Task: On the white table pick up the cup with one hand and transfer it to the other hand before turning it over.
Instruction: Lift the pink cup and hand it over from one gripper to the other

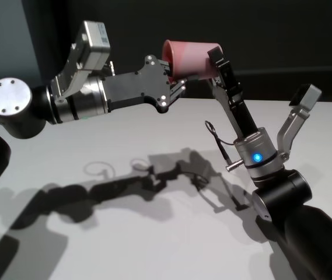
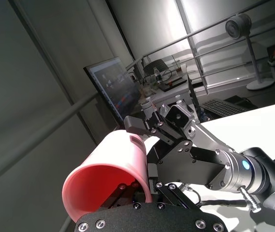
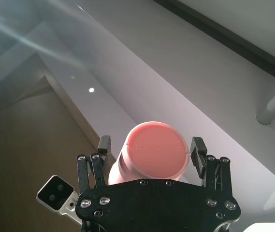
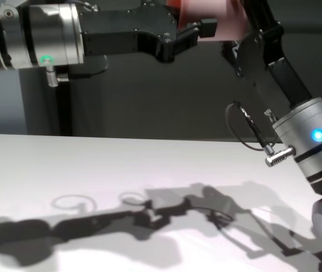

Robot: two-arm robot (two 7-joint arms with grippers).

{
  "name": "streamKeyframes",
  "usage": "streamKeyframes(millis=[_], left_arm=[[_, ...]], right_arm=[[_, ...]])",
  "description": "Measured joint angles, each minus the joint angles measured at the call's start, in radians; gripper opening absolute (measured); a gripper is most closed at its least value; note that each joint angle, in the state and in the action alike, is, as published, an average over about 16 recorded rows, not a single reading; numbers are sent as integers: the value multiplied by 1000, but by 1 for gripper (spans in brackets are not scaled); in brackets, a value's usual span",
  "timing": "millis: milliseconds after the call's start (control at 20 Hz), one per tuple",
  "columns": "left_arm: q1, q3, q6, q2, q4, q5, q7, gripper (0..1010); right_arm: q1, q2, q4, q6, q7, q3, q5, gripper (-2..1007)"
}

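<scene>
Left gripper [image 1: 174, 81] pinches the cup [image 1: 190, 58] by its rim, high above the white table [image 1: 125, 140], base offered to the right gripper [image 3: 151, 153], spread wide around it, seemingly ready to take over.

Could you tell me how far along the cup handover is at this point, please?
Done: the cup is off the white table and held in the air, on its side. In hand: the left tool is shut on the cup's rim end, while the right tool stands open, its fingers on either side of the cup's base, not yet closed. Left: the right tool closing, the left releasing, then turning the cup over.
</scene>
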Motion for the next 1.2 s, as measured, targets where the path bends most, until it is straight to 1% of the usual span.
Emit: streamKeyframes(millis=[1000,1200], left_arm=[[0,0,0,0,0,0,0,37],[0,0,0,0,0,0,0,37]], right_arm=[[-3,2,-1,-1,-17,-4,-2,1003],[-3,2,-2,-1,-17,-4,-2,991]])
